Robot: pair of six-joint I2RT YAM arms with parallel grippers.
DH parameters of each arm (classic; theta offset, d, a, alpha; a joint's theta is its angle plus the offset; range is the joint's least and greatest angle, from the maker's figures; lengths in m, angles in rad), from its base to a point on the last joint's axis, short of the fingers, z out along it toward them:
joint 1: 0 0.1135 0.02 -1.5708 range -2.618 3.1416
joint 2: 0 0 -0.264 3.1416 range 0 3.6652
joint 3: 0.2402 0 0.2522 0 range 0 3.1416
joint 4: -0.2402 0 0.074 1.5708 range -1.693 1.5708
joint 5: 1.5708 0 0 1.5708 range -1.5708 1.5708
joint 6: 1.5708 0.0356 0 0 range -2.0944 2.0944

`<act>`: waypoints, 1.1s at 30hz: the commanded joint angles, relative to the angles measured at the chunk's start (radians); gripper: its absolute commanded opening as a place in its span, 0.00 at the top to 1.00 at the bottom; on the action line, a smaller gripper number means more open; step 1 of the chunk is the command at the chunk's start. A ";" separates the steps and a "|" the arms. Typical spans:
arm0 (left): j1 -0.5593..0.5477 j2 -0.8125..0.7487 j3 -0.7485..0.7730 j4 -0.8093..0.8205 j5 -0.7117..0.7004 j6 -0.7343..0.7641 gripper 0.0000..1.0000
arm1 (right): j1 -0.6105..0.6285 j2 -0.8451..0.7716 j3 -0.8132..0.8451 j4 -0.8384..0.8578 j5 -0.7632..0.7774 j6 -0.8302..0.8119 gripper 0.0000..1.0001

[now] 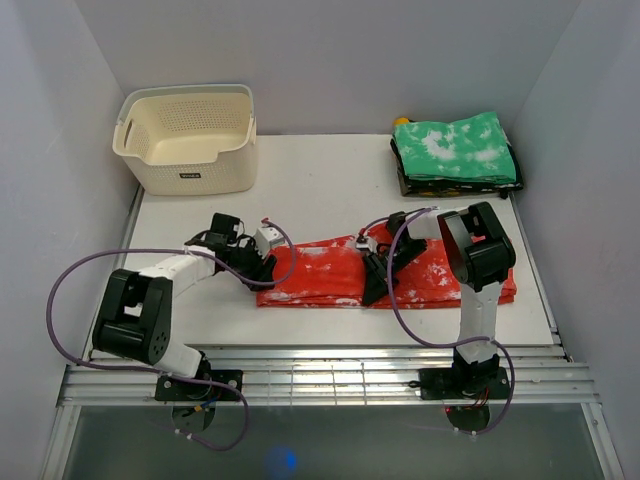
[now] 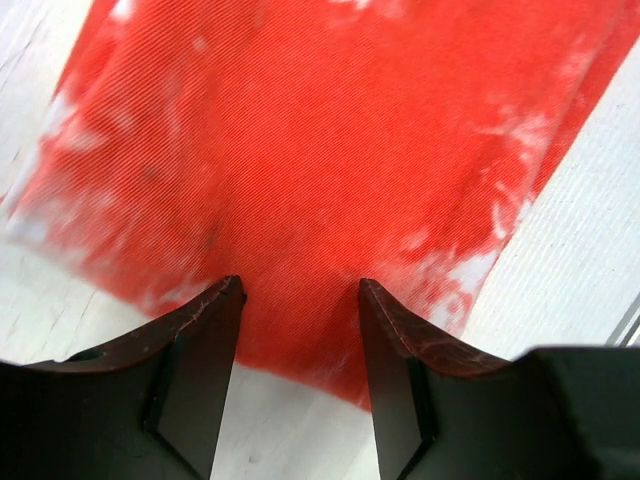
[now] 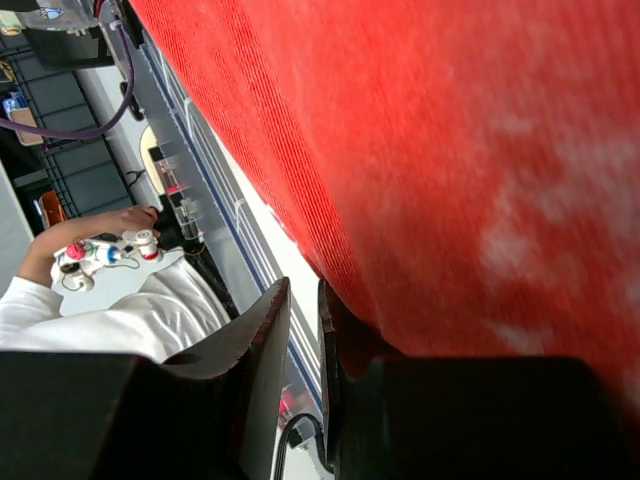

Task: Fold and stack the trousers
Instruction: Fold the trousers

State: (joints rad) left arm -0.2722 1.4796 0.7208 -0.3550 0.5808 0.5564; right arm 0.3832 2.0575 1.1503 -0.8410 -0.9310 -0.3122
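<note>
— Where are the trousers (image 1: pixel 325 272) lying?

— Flat on the table (image 1: pixel 330 190), nearer the arms than the back wall, as one long red band. Its long axis runs left to right, along the table's near edge.

— And the arms?

— The left gripper (image 1: pixel 262 266) sits right at the band's left end. From its wrist camera the fingers (image 2: pixel 205 330) are apart, and the end of the cloth lies just ahead of them and between their tips, with nothing clamped. The right gripper (image 1: pixel 376 290) is about halfway along the band, at its near edge.

— Is that one holding anything?

— I can't tell. Its fingers (image 3: pixel 262 325) are almost together with a thin slit between them. The slit looks empty where I can see into it, but red cloth drapes over the outside of one finger and hides the rest.

— So which way does the fold go?

— My guess is along the length, one end carried over towards the other. The left arm is plainly nearer the left end, so that end would travel rightward. The right end lies past the right gripper, beside that arm's own upright.

— And the stacking?

— The green folded cloth (image 1: pixel 455 148) is in the far right corner, well apart from the band and behind its right end. The basket (image 1: pixel 190 175) is far left.
</note>
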 commanded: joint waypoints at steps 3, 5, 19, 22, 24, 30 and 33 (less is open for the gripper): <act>0.122 -0.033 0.045 -0.105 0.086 -0.039 0.34 | -0.014 -0.002 -0.009 -0.003 0.040 -0.079 0.76; 0.183 -0.076 0.055 -0.117 0.157 -0.100 0.29 | -0.009 0.003 0.012 0.029 0.057 -0.062 0.76; 0.427 0.189 0.195 -0.354 0.299 -0.401 0.18 | 0.042 0.110 0.141 0.169 0.032 0.070 0.70; 0.430 0.255 0.190 -0.340 0.332 -0.424 0.20 | 0.059 0.141 0.182 0.175 0.026 0.074 0.70; 0.430 0.303 0.187 -0.322 0.355 -0.446 0.22 | 0.066 0.153 0.199 0.171 0.014 0.078 0.70; 0.430 0.331 0.140 -0.156 0.416 -0.559 0.40 | 0.059 0.057 0.269 0.053 0.050 -0.011 0.64; 0.430 0.326 0.120 -0.061 0.429 -0.639 0.49 | 0.014 -0.079 0.235 0.019 0.095 -0.037 0.57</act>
State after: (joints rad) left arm 0.1619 1.8107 0.8631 -0.5468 0.9829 -0.0055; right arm 0.4435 2.1319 1.3781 -0.8242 -0.9310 -0.2676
